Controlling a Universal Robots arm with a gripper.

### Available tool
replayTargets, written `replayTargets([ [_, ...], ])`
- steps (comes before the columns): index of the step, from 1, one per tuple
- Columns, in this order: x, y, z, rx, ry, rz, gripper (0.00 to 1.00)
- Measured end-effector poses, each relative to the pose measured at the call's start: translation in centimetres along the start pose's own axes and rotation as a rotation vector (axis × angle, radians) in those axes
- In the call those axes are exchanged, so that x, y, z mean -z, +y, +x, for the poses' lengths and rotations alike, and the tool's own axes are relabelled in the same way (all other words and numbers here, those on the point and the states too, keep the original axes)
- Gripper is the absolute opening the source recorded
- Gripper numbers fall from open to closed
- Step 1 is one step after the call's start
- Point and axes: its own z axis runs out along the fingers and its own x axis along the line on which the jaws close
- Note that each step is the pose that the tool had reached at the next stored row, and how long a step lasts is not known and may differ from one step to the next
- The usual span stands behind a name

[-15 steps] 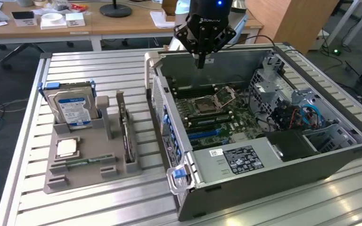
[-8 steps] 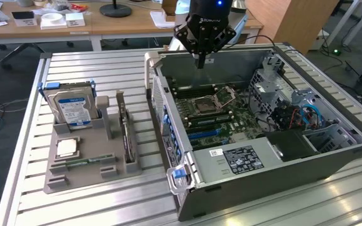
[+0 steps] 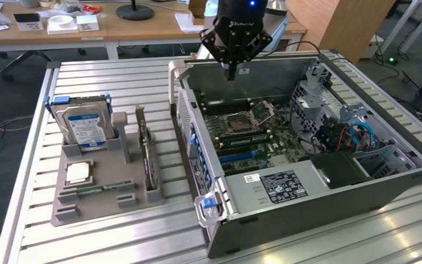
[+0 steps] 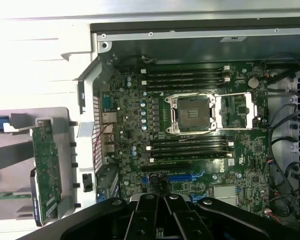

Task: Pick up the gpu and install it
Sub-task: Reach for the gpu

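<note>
Hanging over the far side of the open computer case [image 3: 306, 217], the tool [image 3: 231, 76] is shut tight and holds nothing. The gpu [image 3: 146, 157] stands in its grey holder [image 3: 101, 204] on the counter [image 3: 108, 242], at the exterior view's left of the case. It is not picked up yet.

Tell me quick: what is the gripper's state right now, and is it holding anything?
Gripper: jaws closed, holding nothing, above the open computer case. The gpu stands in the gray holder.
</note>
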Motion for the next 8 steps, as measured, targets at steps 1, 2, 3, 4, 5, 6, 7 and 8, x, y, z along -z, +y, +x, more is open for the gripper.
replayTargets([
  [1, 0.0, -0.01, 0.2, 0.0, 0.0, 0.0, 0.11],
  [2, 0.0, -0.03, 0.4, 0.0, 0.0, 0.0, 0.11],
  [3, 0.01, -0.05, 0.6, 0.0, 0.0, 0.0, 0.11],
  [4, 0.01, -0.06, 0.8, 0.0, 0.0, 0.0, 0.11],
  [5, 0.01, -0.08, 1.0, 0.0, 0.0, 0.0, 0.11],
  [6, 0.01, -0.09, 1.2, 0.0, 0.0, 0.0, 0.11],
  [7, 0.01, -0.11, 1.5, 0.0, 0.0, 0.0, 0.11],
  [8, 0.01, -0.13, 1.7, 0.0, 0.0, 0.0, 0.11],
])
